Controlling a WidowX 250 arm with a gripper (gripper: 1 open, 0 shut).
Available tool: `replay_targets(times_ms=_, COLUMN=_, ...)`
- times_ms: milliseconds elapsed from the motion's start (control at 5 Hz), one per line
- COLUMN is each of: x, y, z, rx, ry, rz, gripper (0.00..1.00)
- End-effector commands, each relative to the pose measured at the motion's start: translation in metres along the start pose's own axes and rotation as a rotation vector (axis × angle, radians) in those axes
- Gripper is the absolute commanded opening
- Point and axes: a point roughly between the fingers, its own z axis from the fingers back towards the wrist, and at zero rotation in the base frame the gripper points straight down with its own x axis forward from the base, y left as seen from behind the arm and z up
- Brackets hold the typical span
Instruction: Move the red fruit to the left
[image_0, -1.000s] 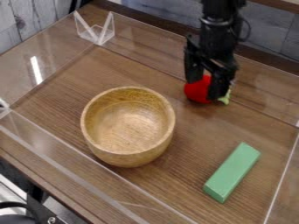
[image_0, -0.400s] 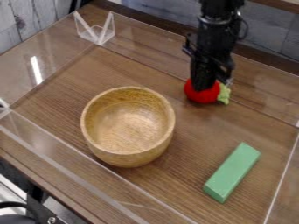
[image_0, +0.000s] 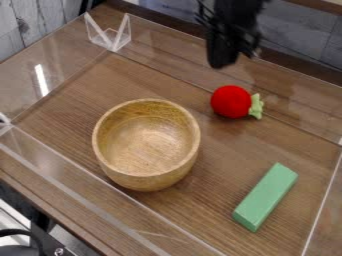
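Note:
The red fruit (image_0: 233, 101), small and round with a green leafy cap on its right side, lies on the wooden table right of centre. Nothing touches it. My gripper (image_0: 227, 60) hangs above and slightly behind it, pointing down, lifted well clear of the fruit. Its dark fingers blur into one mass with no gap showing, and nothing is held between them.
A wooden bowl (image_0: 102, 135), much bigger than the fruit, stands to the fruit's left and nearer the front. A green rectangular block (image_0: 266, 196) lies at the front right. Low clear plastic walls (image_0: 40, 80) ring the table, with a clear stand (image_0: 107, 32) at the back left.
The gripper was down around the red fruit, closed at its top, then rose and shifted slightly left without it. The fruit stays on the table, almost where it was.

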Motion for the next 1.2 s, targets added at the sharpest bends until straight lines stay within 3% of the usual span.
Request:
replay_targets(times_ms=0, x=-0.003, y=-0.008, z=-0.002, rx=0.009, ry=-0.047, rz=-0.059, gripper=1.0)
replay_targets(times_ms=400, x=0.027, y=-0.047, z=-0.011, rx=0.0, ry=-0.042, rz=-0.068, gripper=1.0)
replay_targets(times_ms=600, x=0.033, y=-0.05, z=-0.034, rx=-0.005, ry=-0.026, rz=-0.033, gripper=1.0)
replay_targets(times_ms=800, x=0.026, y=-0.046, z=-0.036, rx=-0.009, ry=-0.017, rz=-0.043, gripper=1.0)
replay_targets(times_ms=1000, x=0.021, y=-0.037, z=-0.04, rx=-0.007, ry=-0.007, rz=0.044, gripper=1.0)
